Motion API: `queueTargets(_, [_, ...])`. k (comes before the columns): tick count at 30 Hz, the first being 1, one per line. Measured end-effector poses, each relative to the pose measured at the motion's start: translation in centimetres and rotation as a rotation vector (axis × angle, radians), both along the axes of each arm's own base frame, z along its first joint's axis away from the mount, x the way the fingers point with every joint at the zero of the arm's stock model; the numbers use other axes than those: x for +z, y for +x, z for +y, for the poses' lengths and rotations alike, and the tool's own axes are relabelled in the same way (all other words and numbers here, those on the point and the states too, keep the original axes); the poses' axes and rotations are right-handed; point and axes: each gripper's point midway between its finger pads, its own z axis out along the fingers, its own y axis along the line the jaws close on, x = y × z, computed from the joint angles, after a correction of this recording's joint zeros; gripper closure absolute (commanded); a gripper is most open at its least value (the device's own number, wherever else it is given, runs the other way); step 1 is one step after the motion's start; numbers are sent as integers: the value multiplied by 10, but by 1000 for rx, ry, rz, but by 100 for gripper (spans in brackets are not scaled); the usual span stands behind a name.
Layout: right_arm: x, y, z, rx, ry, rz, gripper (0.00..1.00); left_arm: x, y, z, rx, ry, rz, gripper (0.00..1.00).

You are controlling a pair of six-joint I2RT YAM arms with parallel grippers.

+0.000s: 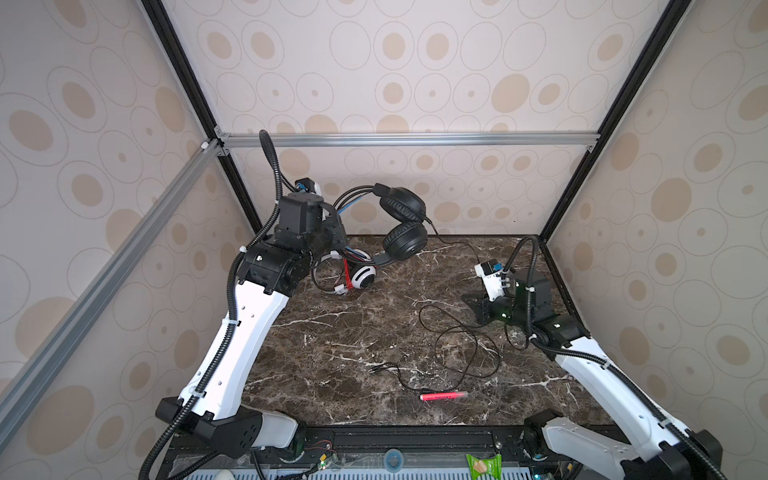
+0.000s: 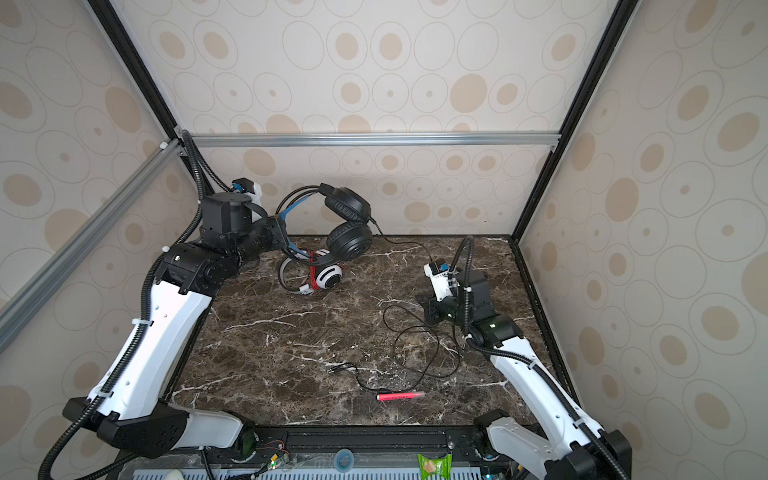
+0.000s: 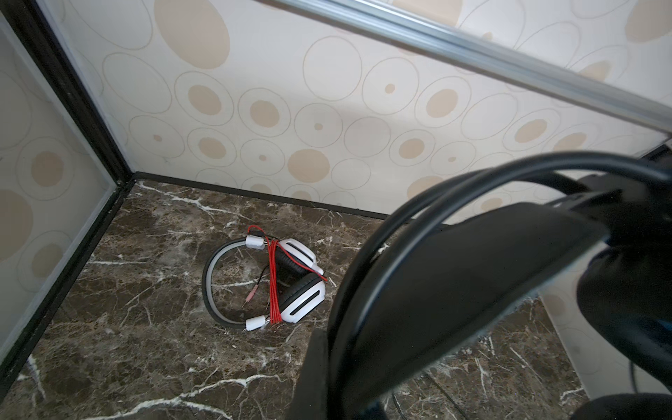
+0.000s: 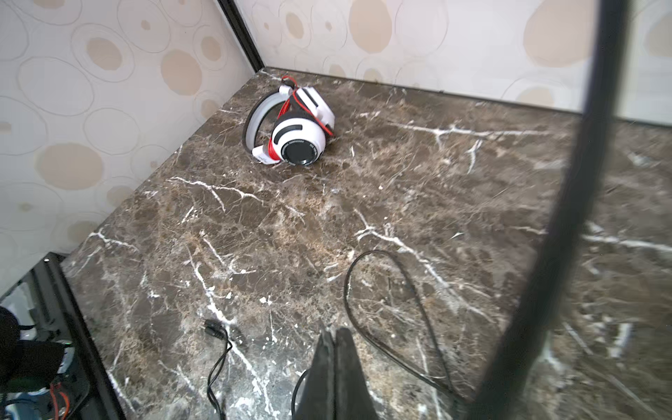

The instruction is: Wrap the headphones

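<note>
Aloft, black headset (image 1: pixel 405 243), band pointing left, pinched by left fingers (image 3: pixel 309 382), right fingers (image 4: pixel 349 371) pressed together

Cream walls (image 1: pixel 415 83) with tan ovals (wallpaper, seemingly) enclose a brown marble tabletop (image 1: pixel 353 332), framed by aluminium rails (image 1: pixel 407 139).

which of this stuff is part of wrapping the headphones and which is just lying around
Part of the job: black headphones, held up by the shut left gripper; their black cord, loose; white headphones, red cord wound round them; right gripper, shut beside the black cord.
Just lying about: pink-red pen; green wrapper at the front.
</note>
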Motion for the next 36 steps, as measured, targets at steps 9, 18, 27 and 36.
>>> queueTargets(9, [65,-28,18,122,-231,-192,100,-66,0,6,7,95,102,100])
queueTargets(18, [120,-61,71,373,-323,-323,100,-102,-2,7,-16,197,157,100])
queueTargets(27, [144,-91,90,541,-282,-339,100,-118,-11,14,-21,247,178,100])
queueTargets(36, [179,-110,101,652,-208,-353,100,-116,-14,-3,-120,321,129,100])
